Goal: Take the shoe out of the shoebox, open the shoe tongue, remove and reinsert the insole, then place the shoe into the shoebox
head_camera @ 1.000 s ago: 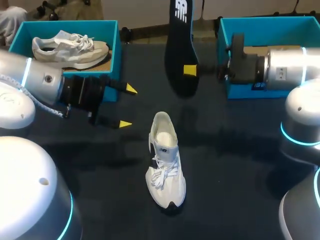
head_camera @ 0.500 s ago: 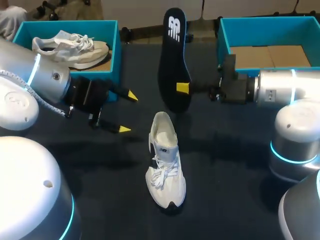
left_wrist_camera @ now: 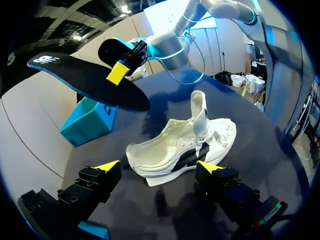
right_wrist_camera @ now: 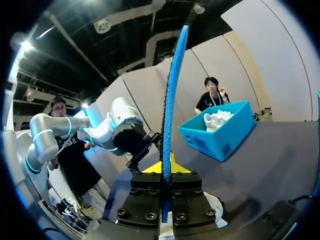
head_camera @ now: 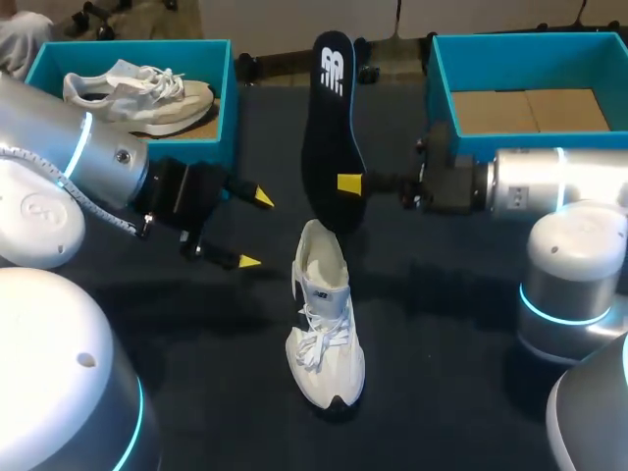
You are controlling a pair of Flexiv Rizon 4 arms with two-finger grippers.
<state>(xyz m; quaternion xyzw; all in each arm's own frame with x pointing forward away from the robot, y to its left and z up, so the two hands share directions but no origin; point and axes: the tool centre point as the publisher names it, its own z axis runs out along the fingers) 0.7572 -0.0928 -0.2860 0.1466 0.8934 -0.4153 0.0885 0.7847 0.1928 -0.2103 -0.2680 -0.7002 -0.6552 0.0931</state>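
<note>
The right fingers (head_camera: 348, 183) grip the black insole (head_camera: 329, 118) over the white sneaker's (head_camera: 324, 324) heel; the left fingers (head_camera: 248, 261) stand open beside it.

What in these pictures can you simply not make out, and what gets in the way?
Head view: the far finger of the right tool, behind the insole.
Head view: the near part of the right shoebox, covered by the right arm.
Right wrist view: the white shoe, almost wholly behind the tool's own body.
Right wrist view: the insole's two faces; it shows edge-on only.
</note>
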